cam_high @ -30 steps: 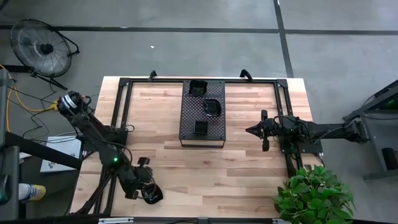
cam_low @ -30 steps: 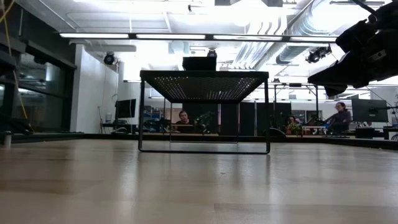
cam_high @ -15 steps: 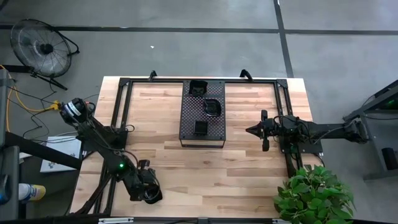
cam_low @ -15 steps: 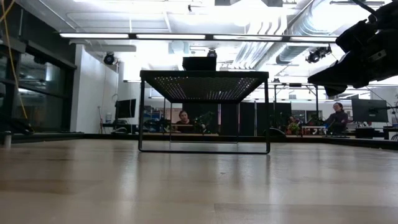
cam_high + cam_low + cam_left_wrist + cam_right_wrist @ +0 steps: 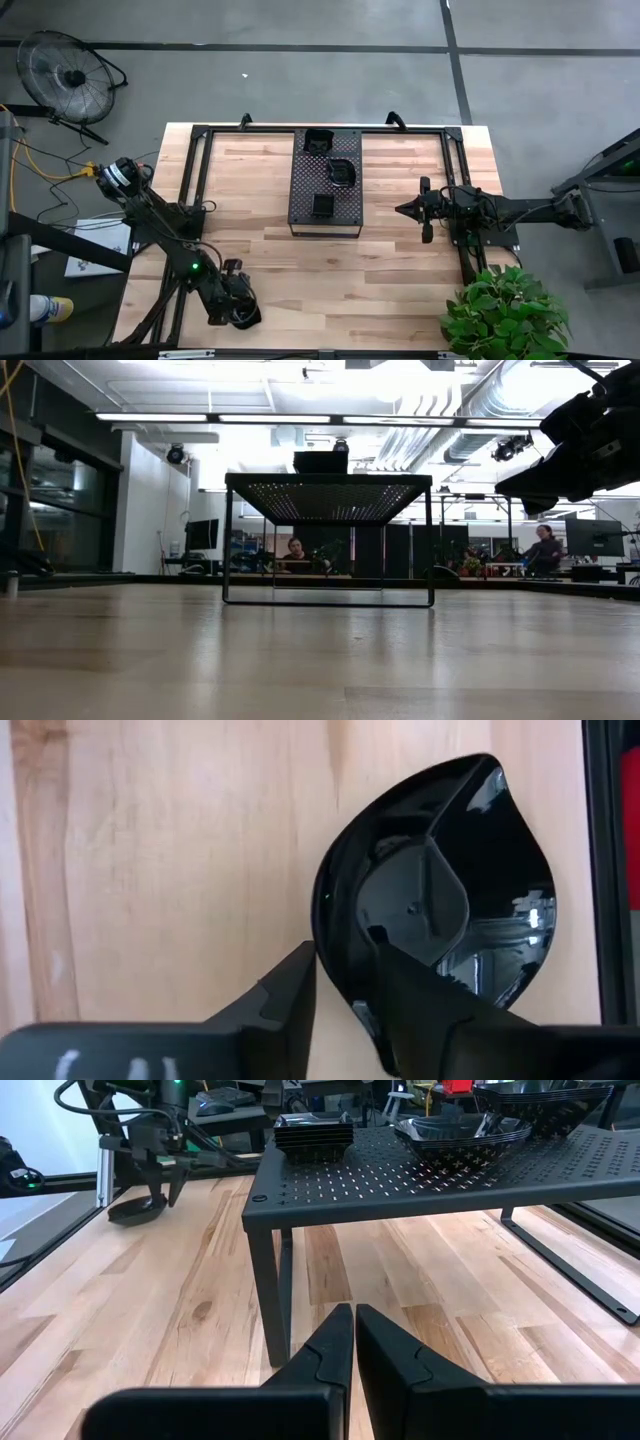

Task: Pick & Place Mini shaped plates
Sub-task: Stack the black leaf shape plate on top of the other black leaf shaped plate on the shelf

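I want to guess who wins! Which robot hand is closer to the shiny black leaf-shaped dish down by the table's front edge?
The left. The left gripper straddles the rim of the leaf-shaped dish. The right gripper waits far across the table, beside the perforated tray.

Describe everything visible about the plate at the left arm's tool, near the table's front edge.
The plate is a small glossy black dish, leaf- or teardrop-shaped with one pointed end, its shiny inside mirroring the tool. It lies flat on the wooden table near the front left corner, far from the perforated tray. The left tool straddles its rim, one finger inside the dish, one outside on the wood; whether it is clamped is unclear.
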`<state>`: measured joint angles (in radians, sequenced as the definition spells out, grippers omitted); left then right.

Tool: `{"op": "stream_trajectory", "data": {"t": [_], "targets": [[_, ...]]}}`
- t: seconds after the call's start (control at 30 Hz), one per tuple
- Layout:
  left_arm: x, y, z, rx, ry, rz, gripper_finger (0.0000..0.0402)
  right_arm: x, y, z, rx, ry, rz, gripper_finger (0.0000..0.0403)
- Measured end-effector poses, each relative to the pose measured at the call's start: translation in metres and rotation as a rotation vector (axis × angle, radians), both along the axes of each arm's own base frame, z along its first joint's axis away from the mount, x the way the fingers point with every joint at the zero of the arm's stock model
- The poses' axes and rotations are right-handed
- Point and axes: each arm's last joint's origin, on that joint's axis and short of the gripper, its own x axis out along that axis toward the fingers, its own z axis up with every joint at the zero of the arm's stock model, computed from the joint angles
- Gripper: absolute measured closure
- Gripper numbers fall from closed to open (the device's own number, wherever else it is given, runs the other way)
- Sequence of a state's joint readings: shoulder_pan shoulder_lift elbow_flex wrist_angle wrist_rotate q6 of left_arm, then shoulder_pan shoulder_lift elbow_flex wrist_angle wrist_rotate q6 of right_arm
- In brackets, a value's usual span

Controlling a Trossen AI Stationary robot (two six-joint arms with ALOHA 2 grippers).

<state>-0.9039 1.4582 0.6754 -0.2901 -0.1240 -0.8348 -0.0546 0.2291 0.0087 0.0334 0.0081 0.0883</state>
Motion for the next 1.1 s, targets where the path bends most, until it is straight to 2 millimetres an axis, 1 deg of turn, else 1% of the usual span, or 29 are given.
{"op": "stream_trajectory", "data": {"t": [0.23, 0.47, 0.7, 0.8, 0.97, 1.1], "targets": [[0.0, 0.0, 0.0, -0.003, 0.003, -0.002, 0.0352, 0.0, 0.0, 0.0, 0.0, 0.0, 0.0, 0.0391], [0.0, 0.0, 0.001, 0.004, -0.009, -0.016, 0.0397, 0.0, 0.0, 0.0, 0.0, 0.0, 0.0, 0.0391], [0.001, 0.0, 0.001, 0.033, -0.041, -0.021, 0.04, 0.0, 0.0, 0.0, 0.0, 0.0, 0.0, 0.0391], [0.003, -0.001, 0.004, 0.057, -0.07, -0.013, 0.04, 0.0, 0.0, 0.0, 0.0, 0.0, 0.0, 0.0391], [0.012, -0.006, 0.019, 0.111, -0.183, -0.021, 0.0401, 0.0, 0.0, 0.0, 0.0, 0.0, 0.0, 0.0391], [0.022, -0.008, 0.033, 0.185, -0.286, 0.015, 0.0401, 0.0, 0.0, 0.0, 0.0, 0.0, 0.0, 0.0391]]}}
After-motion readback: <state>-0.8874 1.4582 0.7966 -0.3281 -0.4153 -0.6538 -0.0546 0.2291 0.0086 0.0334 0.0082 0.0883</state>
